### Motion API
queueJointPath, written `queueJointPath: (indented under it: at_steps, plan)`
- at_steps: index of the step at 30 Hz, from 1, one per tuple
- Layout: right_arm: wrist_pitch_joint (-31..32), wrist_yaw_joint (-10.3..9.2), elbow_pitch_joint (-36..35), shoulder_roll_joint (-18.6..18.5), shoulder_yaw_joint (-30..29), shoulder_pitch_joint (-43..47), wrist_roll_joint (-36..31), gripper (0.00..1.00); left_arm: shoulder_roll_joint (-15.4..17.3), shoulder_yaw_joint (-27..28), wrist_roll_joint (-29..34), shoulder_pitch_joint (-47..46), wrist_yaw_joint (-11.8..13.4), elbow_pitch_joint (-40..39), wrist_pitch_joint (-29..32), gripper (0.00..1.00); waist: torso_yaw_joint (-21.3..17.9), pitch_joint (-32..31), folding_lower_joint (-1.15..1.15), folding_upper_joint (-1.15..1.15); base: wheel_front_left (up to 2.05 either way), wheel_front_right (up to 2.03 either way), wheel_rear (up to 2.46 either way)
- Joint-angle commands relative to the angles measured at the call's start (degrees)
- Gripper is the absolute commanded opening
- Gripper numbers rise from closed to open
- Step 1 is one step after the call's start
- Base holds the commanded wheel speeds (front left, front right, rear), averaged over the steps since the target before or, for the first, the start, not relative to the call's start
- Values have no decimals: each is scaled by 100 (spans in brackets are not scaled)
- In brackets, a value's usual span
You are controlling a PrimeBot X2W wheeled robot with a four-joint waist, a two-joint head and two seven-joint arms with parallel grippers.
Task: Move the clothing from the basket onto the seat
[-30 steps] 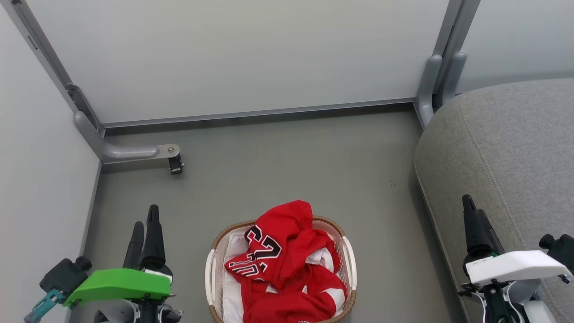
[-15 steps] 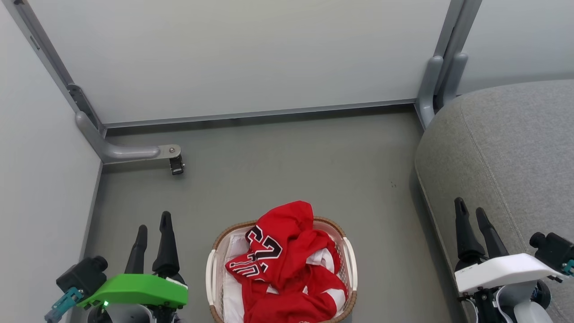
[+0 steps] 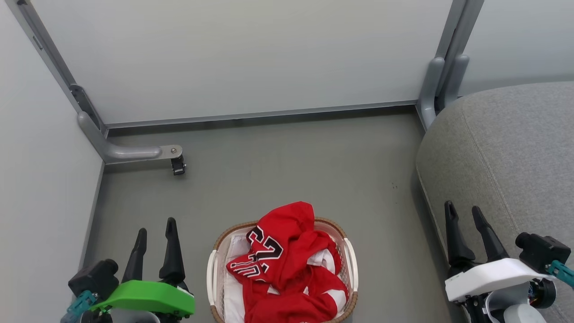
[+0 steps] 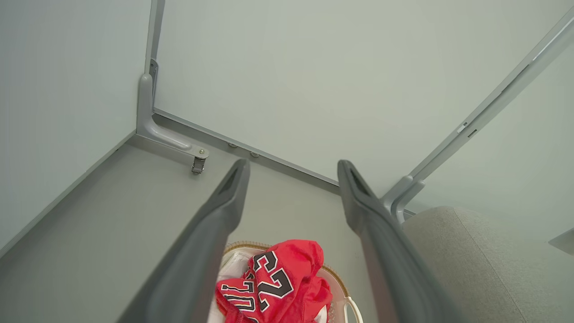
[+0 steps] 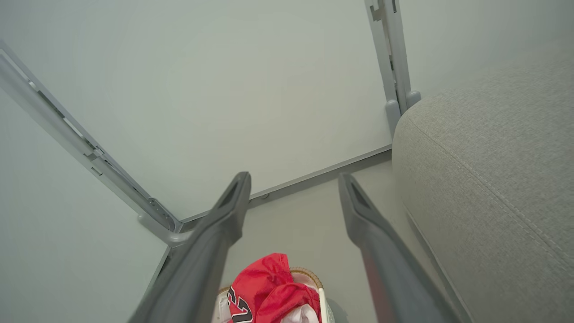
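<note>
Red clothing [image 3: 287, 260] with black-and-white numerals is heaped in the white basket [image 3: 210, 273] with a brown woven rim, on the floor at the bottom centre of the head view. The grey seat [image 3: 515, 157] fills the right side. My left gripper [image 3: 156, 225] is open, to the left of the basket and apart from it. My right gripper [image 3: 462, 209] is open over the seat's left edge, holding nothing. The left wrist view shows the clothing [image 4: 273, 282] and basket [image 4: 350, 309] below its open fingers [image 4: 224, 211]. The right wrist view shows the clothing [image 5: 273, 291] and the seat [image 5: 493, 179].
Pale partition walls close the floor [image 3: 287, 170] at the back and left. A grey metal foot with a caster [image 3: 177, 166] juts out at the left corner, and a grey post [image 3: 432, 85] stands at the seat's back corner.
Both grippers have drawn inward and turned so their two fingers now show spread apart. The picture has shifted a little. The clothing and basket lie as before.
</note>
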Motion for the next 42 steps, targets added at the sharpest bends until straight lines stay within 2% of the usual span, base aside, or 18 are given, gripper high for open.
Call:
queueJointPath:
  at_steps: [1, 14, 42]
  plan:
    - [-64, 1, -52, -39, 17, 23, -172, 100, 42, -7, 188, 37, 28, -25, -52, 100, 3, 0, 0, 0, 0, 0, 0]
    - [-237, 1, 45, -44, 34, 57, -985, 100, 47, -120, 854, 84, 24, 139, -221, 100, 24, -13, 0, 0, 0, 0, 0]
    - [-543, 2, 209, -59, 88, 94, -2225, 100, 56, -278, 1894, 58, 54, 604, -537, 100, 68, 2, 0, 0, 0, 0, 0]
